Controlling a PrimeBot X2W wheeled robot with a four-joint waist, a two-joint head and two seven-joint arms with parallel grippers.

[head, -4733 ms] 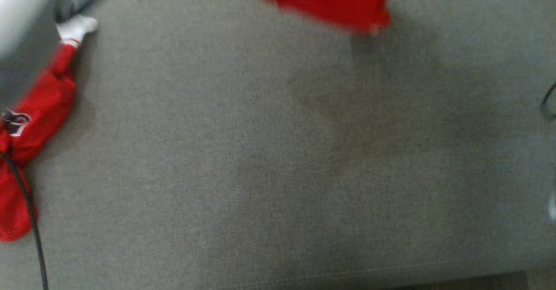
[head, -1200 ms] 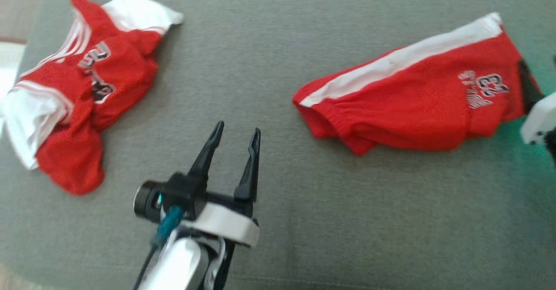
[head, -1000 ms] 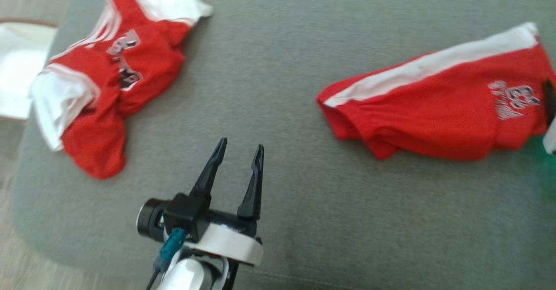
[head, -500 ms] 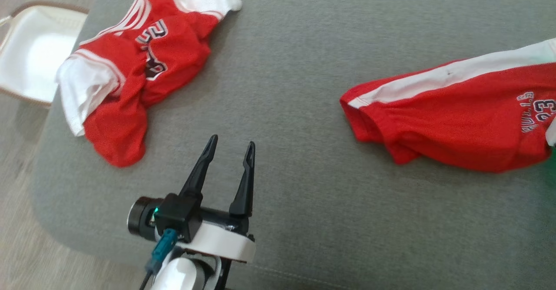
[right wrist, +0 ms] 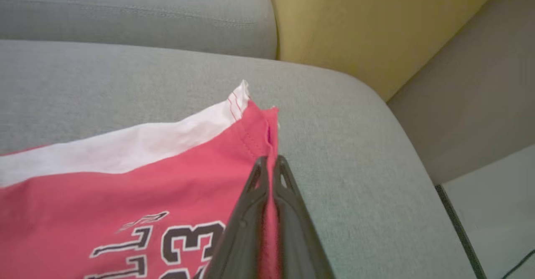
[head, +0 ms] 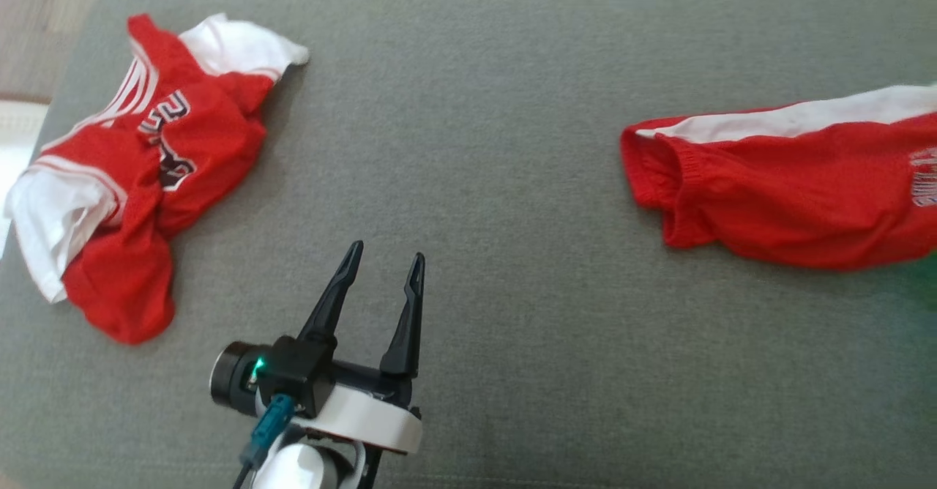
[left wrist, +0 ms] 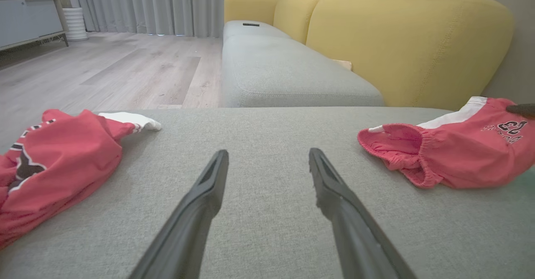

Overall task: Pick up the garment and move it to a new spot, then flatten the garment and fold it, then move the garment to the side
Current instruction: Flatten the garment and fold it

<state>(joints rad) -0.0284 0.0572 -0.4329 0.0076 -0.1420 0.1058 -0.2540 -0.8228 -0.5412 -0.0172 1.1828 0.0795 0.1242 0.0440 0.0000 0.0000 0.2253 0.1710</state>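
With right gripper (right wrist: 270, 160), pinched tight the corner hem of red cloth shorts with a white stripe (right wrist: 138, 174), lying at the right side of flat grey fabric sofa cushion (head: 498, 108). Held left gripper (head: 386, 250) wide open, empty, over cushion's front middle.

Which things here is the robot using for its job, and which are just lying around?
For the job:
- shorts, pinched at a corner by the right fingers
- left fingers, open above the cushion

Lying about:
- jersey, crumpled on the cushion
- yellow backrest
- wooden floor
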